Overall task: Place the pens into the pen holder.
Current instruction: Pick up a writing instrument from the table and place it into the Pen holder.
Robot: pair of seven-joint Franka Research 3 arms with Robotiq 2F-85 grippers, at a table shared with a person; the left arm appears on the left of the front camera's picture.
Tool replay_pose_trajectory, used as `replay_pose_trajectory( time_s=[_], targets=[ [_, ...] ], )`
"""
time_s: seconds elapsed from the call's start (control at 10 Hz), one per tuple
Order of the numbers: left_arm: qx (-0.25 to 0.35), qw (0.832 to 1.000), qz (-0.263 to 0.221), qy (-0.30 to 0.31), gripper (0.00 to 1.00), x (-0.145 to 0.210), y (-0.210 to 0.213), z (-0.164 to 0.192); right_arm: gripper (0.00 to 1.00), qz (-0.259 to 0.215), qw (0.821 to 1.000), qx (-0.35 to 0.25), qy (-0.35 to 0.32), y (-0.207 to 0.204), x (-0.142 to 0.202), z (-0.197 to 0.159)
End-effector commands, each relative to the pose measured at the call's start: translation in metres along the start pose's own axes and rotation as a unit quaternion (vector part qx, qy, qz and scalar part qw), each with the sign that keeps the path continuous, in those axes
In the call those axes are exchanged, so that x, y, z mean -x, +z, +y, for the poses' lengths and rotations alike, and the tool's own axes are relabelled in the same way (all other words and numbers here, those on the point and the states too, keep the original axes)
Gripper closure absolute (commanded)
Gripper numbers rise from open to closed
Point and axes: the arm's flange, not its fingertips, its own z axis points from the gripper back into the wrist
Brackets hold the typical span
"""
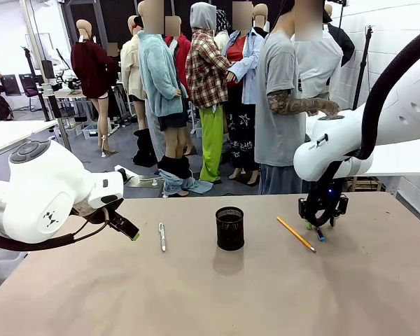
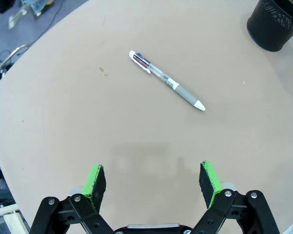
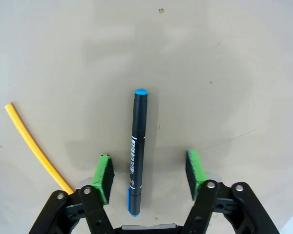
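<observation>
The right claw (image 3: 148, 165) is spread just above the table (image 3: 224, 73); the dark pen (image 3: 138, 141) lies between its pads (image 3: 103, 176), touching neither. The left claw (image 2: 154, 178) is spread wide, with the silver-white pen (image 2: 167, 81) ahead.

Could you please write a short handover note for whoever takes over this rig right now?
Grippers: the left gripper is open and holds nothing, above the table short of the silver-white pen. The right gripper is open, low at the table, with its pads either side of the dark pen, not touching it.
Things: the yellow pencil lies between the pen holder and the right gripper.
Done: nothing; all three lie on the table.
Left: grasp each and drop it into the pen holder.
</observation>
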Motion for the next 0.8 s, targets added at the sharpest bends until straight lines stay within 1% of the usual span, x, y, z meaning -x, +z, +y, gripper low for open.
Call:
replay_pose_trajectory(
  time_s=[0.0, 0.1, 0.2, 0.4, 0.6, 0.7],
  targets=[
    [0.000, 1.000, -0.001, 0.002, 0.00, 0.000, 0.001, 0.002, 0.76, -0.002, 1.000, 0.017, -0.004, 0.000, -0.002, 0.005],
    [0.000, 1.000, -0.001, 0.002, 0.00, 0.000, 0.001, 0.002, 0.96, 0.002, 1.000, 0.010, -0.008, -0.001, -0.004, 0.003],
    [0.000, 1.000, -0.001, 0.002, 0.00, 0.000, 0.001, 0.002, 1.00, 0.007, 1.000, 0.006, -0.003, -0.002, -0.003, 0.005],
    [0.000, 1.000, -0.001, 0.002, 0.00, 0.000, 0.001, 0.002, 1.00, 0.024, 1.000, -0.001, 0.009, -0.001, -0.002, 0.006],
    [0.000, 1.000, -0.001, 0.002, 0.00, 0.000, 0.001, 0.002, 1.00, 0.045, 0.998, -0.007, 0.048, 0.009, 0.005, 0.007],
    [0.000, 1.000, -0.001, 0.002, 0.00, 0.000, 0.001, 0.002, 1.00, 0.046, 0.995, -0.020, 0.084, 0.021, 0.013, 0.007]
  ],
)
